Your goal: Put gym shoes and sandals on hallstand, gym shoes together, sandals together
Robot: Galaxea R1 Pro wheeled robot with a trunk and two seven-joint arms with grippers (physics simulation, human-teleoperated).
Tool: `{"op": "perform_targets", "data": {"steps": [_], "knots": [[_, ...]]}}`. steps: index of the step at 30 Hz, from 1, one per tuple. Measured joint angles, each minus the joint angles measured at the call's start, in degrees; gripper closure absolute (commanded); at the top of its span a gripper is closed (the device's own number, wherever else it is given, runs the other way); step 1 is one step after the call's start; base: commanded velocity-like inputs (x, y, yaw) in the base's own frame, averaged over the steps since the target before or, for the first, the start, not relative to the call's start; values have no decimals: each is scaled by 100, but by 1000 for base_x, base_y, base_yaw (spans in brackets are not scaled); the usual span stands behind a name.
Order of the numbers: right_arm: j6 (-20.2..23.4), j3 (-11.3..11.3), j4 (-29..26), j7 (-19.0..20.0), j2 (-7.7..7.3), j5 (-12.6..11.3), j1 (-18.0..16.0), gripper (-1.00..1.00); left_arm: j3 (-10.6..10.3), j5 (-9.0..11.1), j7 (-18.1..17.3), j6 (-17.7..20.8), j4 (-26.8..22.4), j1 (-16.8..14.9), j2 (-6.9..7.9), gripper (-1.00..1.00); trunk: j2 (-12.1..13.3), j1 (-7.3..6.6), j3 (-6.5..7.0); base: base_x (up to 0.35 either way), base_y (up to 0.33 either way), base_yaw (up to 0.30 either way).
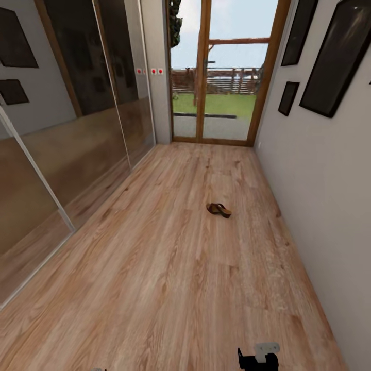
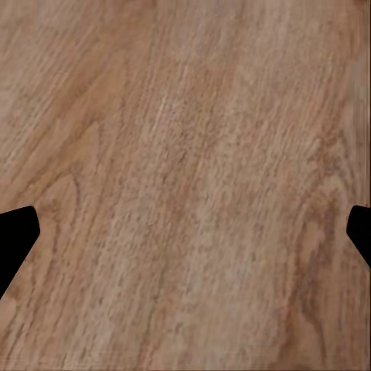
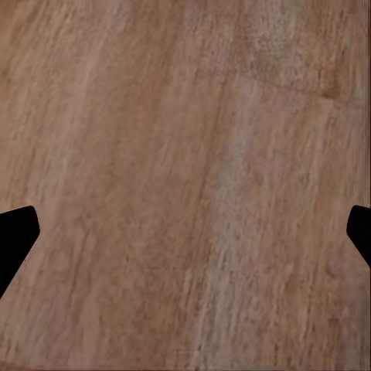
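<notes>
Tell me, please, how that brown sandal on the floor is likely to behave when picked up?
The sandal looks flat and slim, so probably light and unlikely to roll. Its thin sole may flex somewhat. Lying low on the wood floor, it may slide if nudged.

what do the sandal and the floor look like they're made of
Sandal: looks like dark brown leather or a leather imitation, matte, with a paler insole; too small to be sure. Corridor floor: light brown wood-grain planks, wood or laminate, with a faint sheen.

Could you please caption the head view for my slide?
One brown sandal lies alone on the wooden corridor floor before the glass door.
</notes>
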Motion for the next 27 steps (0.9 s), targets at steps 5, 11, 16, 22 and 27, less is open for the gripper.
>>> {"op": "perform_targets", "data": {"steps": [5,11,16,22,27], "knots": [[0,0,0,-3,1,-1,0,-100,0,0,1,-3,0,0,0,-100,0,0,0,282,-189,0],[0,0,0,-4,1,-1,0,-100,0,0,-1,-5,0,-1,0,-100,0,0,0,283,-189,0],[0,0,1,-4,1,-1,-1,-100,0,0,-1,-4,-1,0,0,-100,0,0,0,288,-188,109],[0,1,2,-3,1,-1,-1,-100,1,0,-1,-5,-2,1,0,-100,0,0,0,290,-186,238],[0,1,2,-3,1,-1,-1,-100,1,0,-1,-5,-2,2,0,-100,0,0,0,290,-186,267]]}}
